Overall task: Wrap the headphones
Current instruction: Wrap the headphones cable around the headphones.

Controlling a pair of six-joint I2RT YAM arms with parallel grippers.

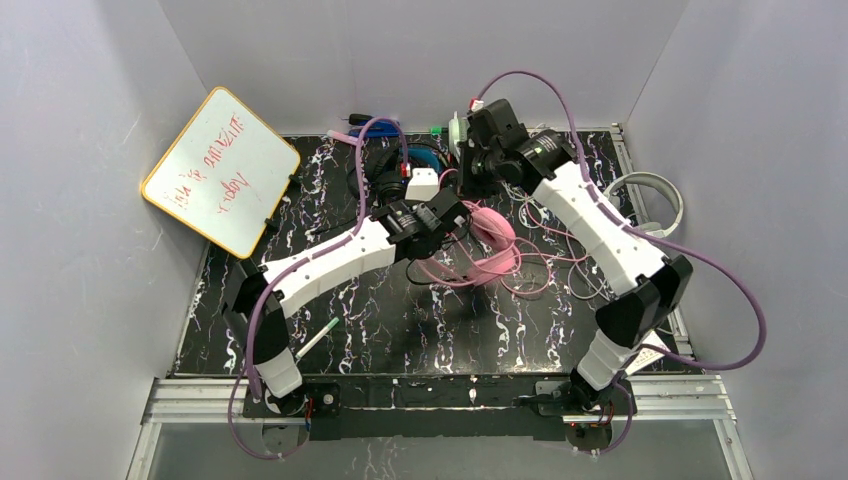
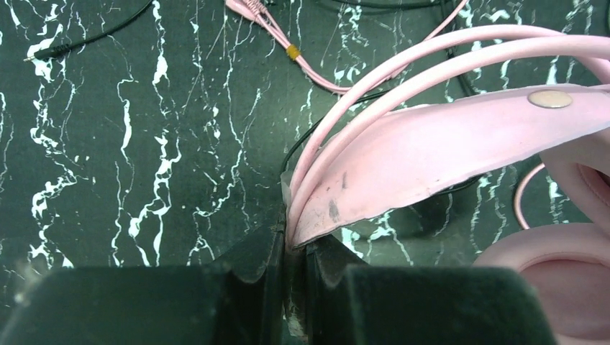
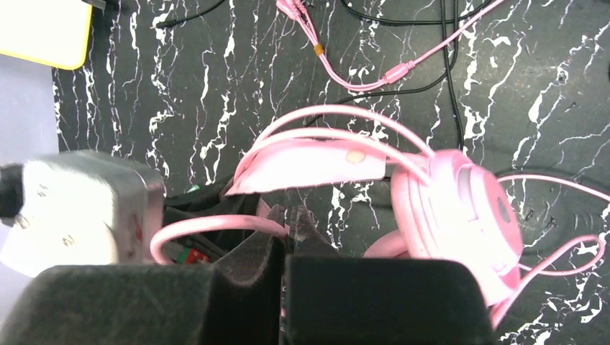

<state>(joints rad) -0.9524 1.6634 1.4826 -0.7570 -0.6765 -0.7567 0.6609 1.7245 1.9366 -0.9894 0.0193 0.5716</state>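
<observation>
Two claws hold the pink headphones near the middle of the table: our left claw, from nine o'clock, clamps the headband; our right claw, from twelve o'clock, is closed on the cord.

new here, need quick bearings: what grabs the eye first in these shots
The all-pink padded over-ear headphones hang mid-table above the black white-veined tabletop, their headband pinched in the left gripper. A tangle of thin pink cord sprawls to their right; a yellow-framed whiteboard leans far left.
</observation>
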